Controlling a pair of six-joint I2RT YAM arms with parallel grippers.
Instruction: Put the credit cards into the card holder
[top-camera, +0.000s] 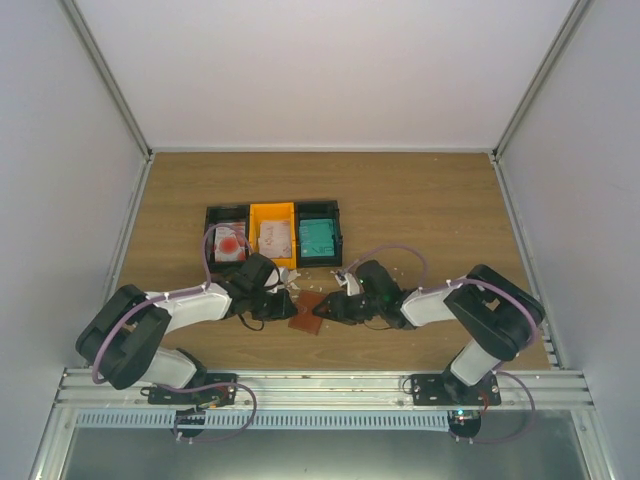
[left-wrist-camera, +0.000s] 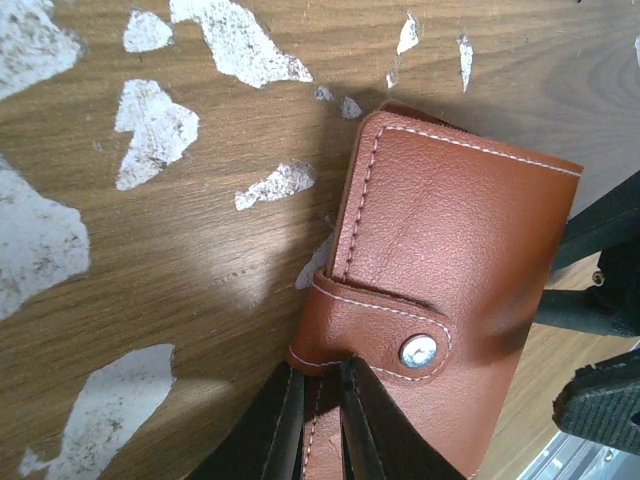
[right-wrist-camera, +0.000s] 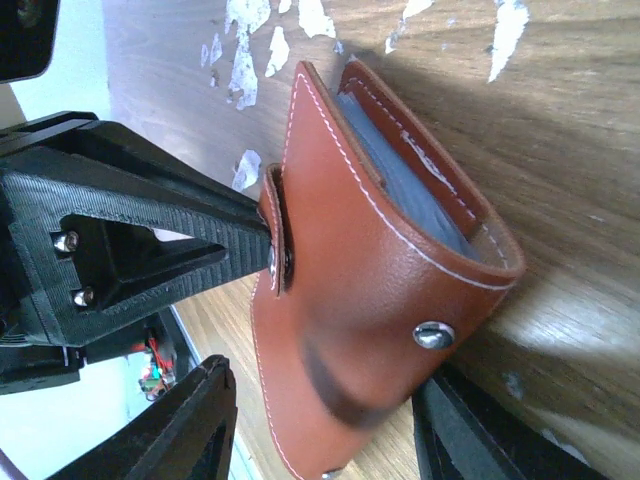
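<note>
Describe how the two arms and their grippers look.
Both arms are built alike: the left arm and right arm have black joints and white link shells, each trailed by a lilac cable. The left gripper and right gripper are black plastic; the fingers are triangular trusses with small screws.

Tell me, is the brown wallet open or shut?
Partly open: the card holder gapes along its top edge in the right wrist view, showing a grey inside.
</note>
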